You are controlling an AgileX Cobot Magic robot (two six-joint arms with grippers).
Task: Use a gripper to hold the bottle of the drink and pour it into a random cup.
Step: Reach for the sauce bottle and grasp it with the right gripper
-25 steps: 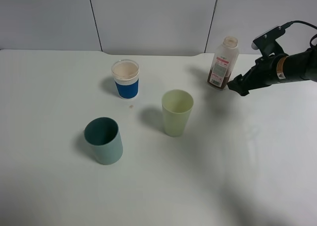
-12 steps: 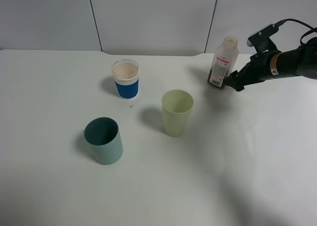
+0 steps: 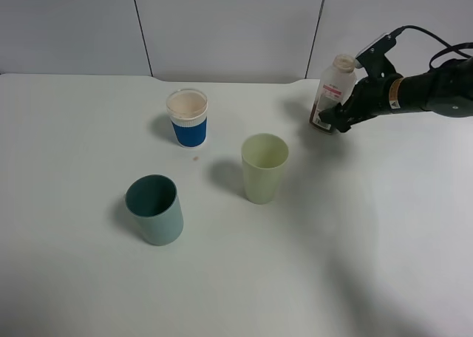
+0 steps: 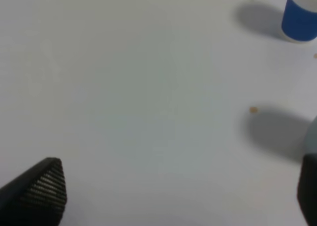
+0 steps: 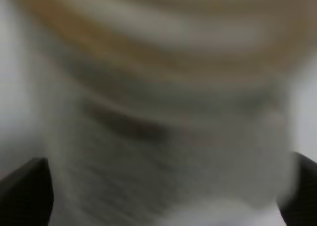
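Observation:
The bottle of the drink (image 3: 332, 93) stands at the back right of the table, whitish with a red-and-white label and brown drink at its base. My right gripper (image 3: 331, 122) reaches in from the right at the bottle's lower part. In the right wrist view the blurred bottle (image 5: 163, 112) fills the space between the two black fingertips (image 5: 25, 191), and the right gripper (image 5: 158, 198) is open around it. The pale yellow-green cup (image 3: 264, 167) stands upright mid-table. My left gripper (image 4: 176, 191) is open over bare table, holding nothing.
A blue-and-white paper cup (image 3: 188, 117) stands at the back centre and shows again in the left wrist view (image 4: 299, 18). A darker teal tumbler (image 3: 155, 208) stands front left. A small crumb (image 3: 196, 158) lies near the paper cup. The white table (image 3: 89, 130) ends at a grey back wall.
My right gripper has moved left and toward the bottle, from beside it to reaching around its lower part. The bottle and the cups have stayed put.

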